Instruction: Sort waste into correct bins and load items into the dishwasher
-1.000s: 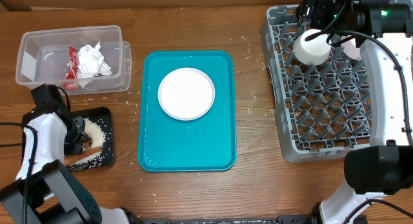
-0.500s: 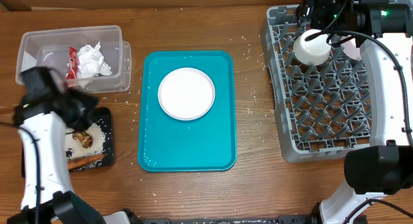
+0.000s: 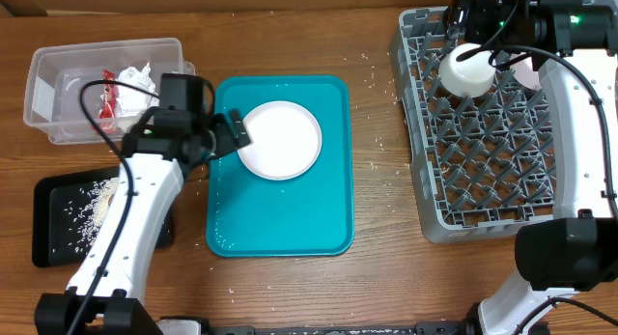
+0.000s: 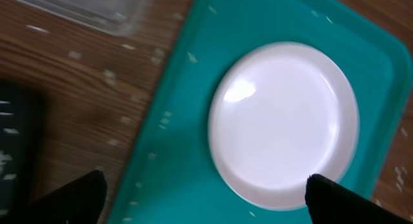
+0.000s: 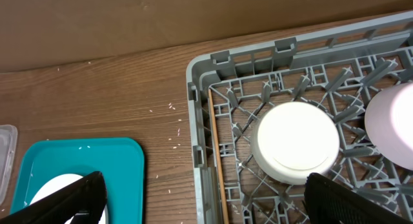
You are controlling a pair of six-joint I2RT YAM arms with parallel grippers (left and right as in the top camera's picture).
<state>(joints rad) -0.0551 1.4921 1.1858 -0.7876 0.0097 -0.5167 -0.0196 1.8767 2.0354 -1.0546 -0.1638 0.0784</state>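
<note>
- Teal tray point(image 3: 280, 219) lies in the middle of the table, with the white plate point(image 3: 279, 140) on its far half.
- Your left gripper point(image 4: 210, 201) hovers over the tray's left edge, just beside the plate. Its jaws are spread wide and hold nothing, and the plate lies just ahead of them in the wrist view.
- At the far-left corner, the clear tub point(image 3: 58, 94) holds the red wrapper point(image 3: 108, 94) and the crumpled napkin point(image 3: 135, 76).
- Along the left edge, nearer you, the black tray point(image 3: 53, 205) carries scattered rice grains point(image 3: 97, 205).
- By the right edge, the grey rack point(image 3: 492, 161) has a white bowl point(image 3: 467, 69) on its pegs near its far-left corner. A pale pink bowl point(image 5: 393, 124) sits just beside it.
- Your right gripper point(image 5: 206, 201) hangs above that corner of the rack, with its jaws apart and empty.
</note>
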